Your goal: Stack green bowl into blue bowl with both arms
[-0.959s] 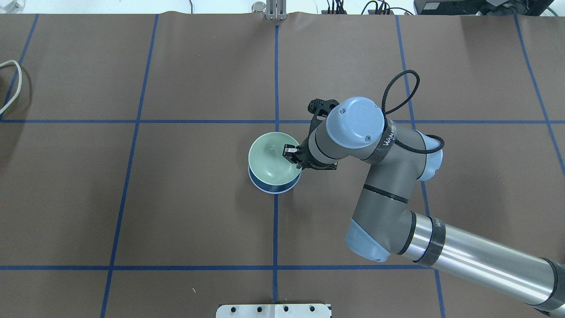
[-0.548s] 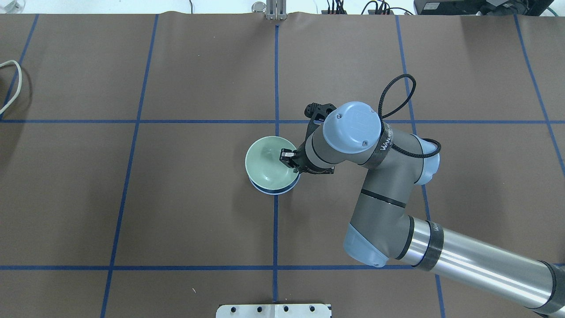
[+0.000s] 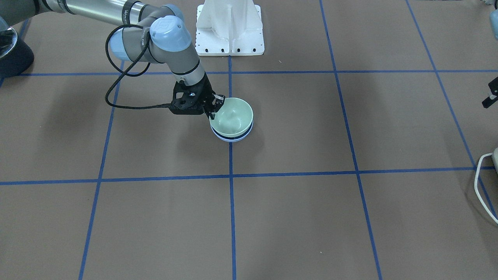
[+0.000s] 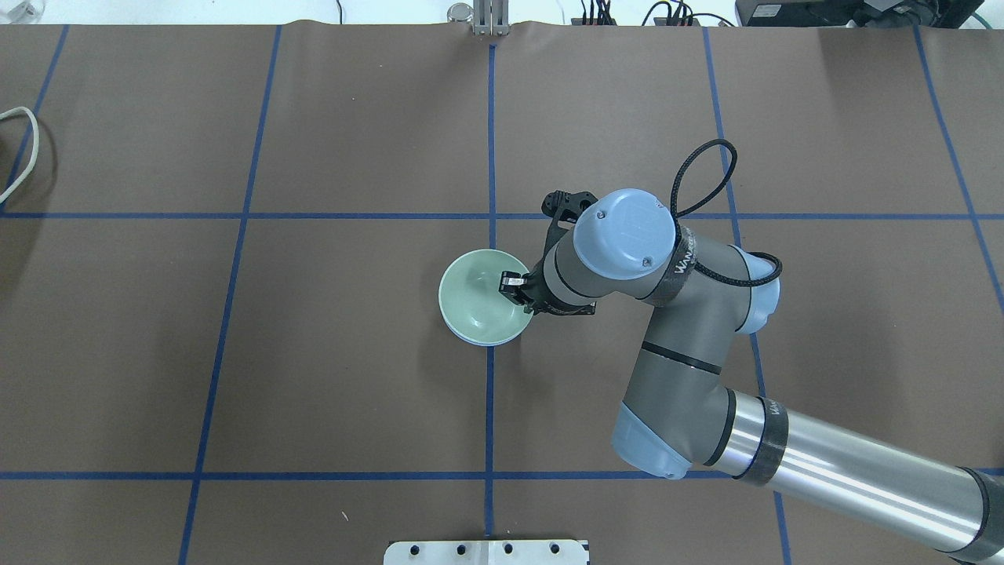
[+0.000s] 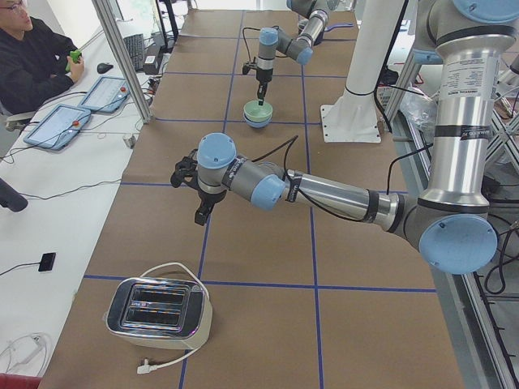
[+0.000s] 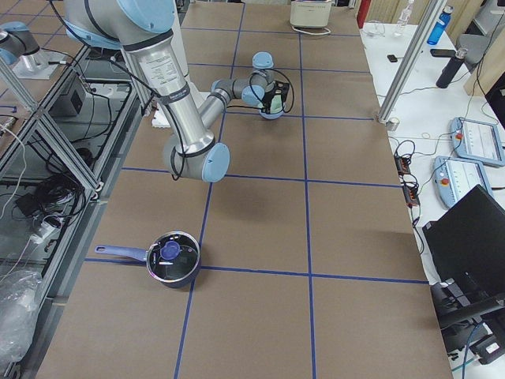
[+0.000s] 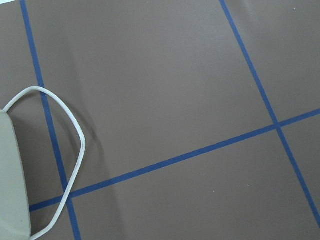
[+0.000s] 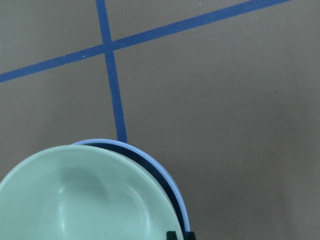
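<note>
- The right tool [image 4: 515, 288] has its jaws drawn close on the wall of the green bowl [image 4: 475, 297]. One finger reaches inside the rim and the other stands outside it.
- The grip is on the side of the rim that faces the right arm [image 4: 823, 463], so the bowl lies just beyond the tool, toward the robot's left.
- The green bowl sits upright, mouth up, nested in the blue bowl [image 3: 232, 139]. Its rim stands a little above the blue one.
- In the right wrist view the blue rim shows as a thin crescent along one side of the green bowl. A dark gap lies between them, so the two are not quite centred.
- The blue bowl rests on the brown table [image 4: 314, 353], on a blue tape line [image 4: 490, 408] running away from the robot, near the middle of the table.
- The left tool [image 5: 199, 212] hangs above the table well apart from both bowls, toward the robot's left end. I cannot tell how far it is open, and nothing shows in it.
- A toaster [image 5: 158, 314] stands beyond that tool at the table's left end, and its white cable [image 7: 82, 144] loops over the table.
- At the opposite end, far from the bowls, sits a dark pot [image 6: 173, 260] with a blue handle.
</note>
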Available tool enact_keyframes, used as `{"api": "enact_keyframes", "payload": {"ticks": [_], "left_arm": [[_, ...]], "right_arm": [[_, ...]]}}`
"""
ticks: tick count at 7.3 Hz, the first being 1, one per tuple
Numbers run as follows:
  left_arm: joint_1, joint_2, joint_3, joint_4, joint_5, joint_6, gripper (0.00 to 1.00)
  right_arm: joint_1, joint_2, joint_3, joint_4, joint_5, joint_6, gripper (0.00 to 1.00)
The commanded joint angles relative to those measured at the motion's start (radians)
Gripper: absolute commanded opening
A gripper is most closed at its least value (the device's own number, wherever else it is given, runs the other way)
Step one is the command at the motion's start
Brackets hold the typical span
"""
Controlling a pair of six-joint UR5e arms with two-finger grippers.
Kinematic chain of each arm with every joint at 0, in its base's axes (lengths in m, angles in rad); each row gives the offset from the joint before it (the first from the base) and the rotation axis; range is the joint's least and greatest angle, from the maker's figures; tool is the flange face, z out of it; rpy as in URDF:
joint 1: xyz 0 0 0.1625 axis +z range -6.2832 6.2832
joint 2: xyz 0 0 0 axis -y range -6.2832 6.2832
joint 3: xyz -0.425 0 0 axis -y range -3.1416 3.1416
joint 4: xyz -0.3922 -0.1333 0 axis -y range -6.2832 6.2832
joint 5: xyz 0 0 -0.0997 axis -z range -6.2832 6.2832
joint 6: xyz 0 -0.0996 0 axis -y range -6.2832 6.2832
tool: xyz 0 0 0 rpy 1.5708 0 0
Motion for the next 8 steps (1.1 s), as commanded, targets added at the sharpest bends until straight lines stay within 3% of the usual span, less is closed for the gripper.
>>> {"api": "enact_keyframes", "payload": {"ticks": [1,2,4,6,8], "left_arm": [[0.0,0.0,0.0,0.0,0.0,-0.001,0.97],[0.0,0.0,0.0,0.001,0.0,-0.001,0.97],[0.0,0.0,0.0,0.002,0.0,-0.001,0.97],[0.0,0.0,0.0,0.002,0.0,0.0,0.97],[-0.002,0.001,-0.005,0.0,0.0,-0.001,0.97]], "right_arm": [[0.001,0.002,0.006,0.009,0.0,0.003,0.2],[0.001,0.0,0.012,0.009,-0.04,0.0,0.98],[0.006,0.0,0.012,0.007,-0.045,-0.003,1.0],[0.11,-0.001,0.033,-0.004,-0.005,-0.06,1.0],[0.353,-0.059,0.036,-0.028,0.198,-0.318,1.0]]}}
